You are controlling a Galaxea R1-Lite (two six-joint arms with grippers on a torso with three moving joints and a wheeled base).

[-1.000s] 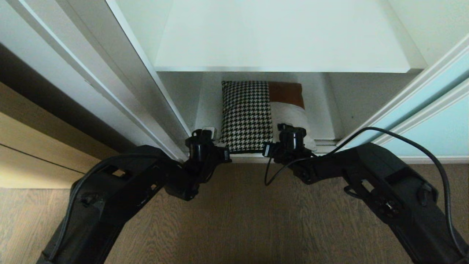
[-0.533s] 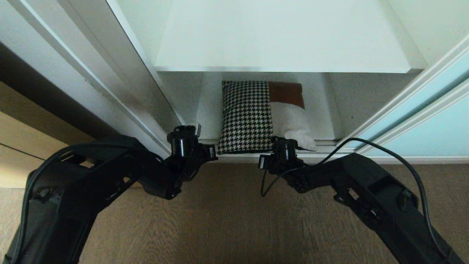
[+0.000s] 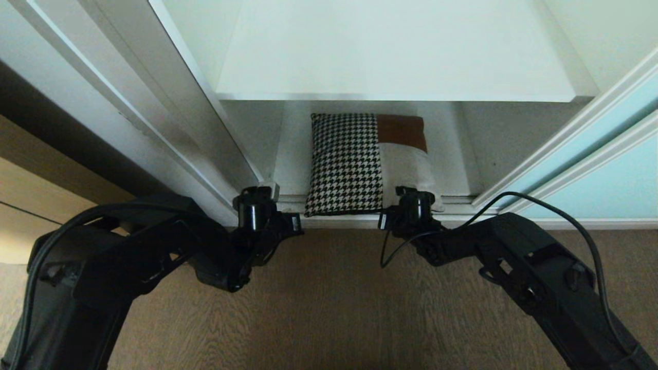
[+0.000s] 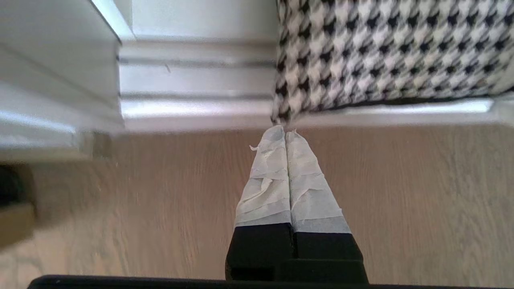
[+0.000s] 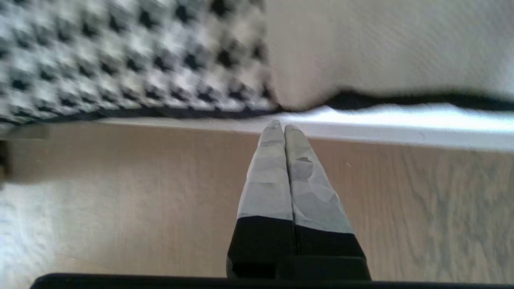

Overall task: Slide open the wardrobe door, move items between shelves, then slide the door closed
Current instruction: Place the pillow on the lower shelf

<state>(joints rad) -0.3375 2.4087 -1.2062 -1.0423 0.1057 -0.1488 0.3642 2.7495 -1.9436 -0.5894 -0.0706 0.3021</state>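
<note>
The patchwork cushion (image 3: 367, 162) lies flat on the lowest white shelf (image 3: 293, 154), its near edge over the door track. Above it runs a bare white shelf (image 3: 396, 51). The sliding wardrobe door (image 3: 606, 174), of aqua glass, stands pushed aside at the right. My left gripper (image 4: 285, 130) is shut and empty, its taped tips just short of the cushion's near-left corner (image 4: 281, 114). My right gripper (image 5: 283, 126) is shut and empty too, at the white sill below the cushion's near edge (image 5: 281, 102), where houndstooth meets cream.
Silver door tracks (image 4: 192, 80) run along the wardrobe's threshold. A white frame post (image 3: 180, 128) slants down the left, with a light wooden cabinet front (image 3: 31, 205) beyond it. Wood floor (image 3: 329, 308) lies under both arms.
My left arm has drawn back and to the left, off the cushion's near-left corner. The right gripper dipped towards me, then returned near the cushion's front edge. The cushion has stayed put.
</note>
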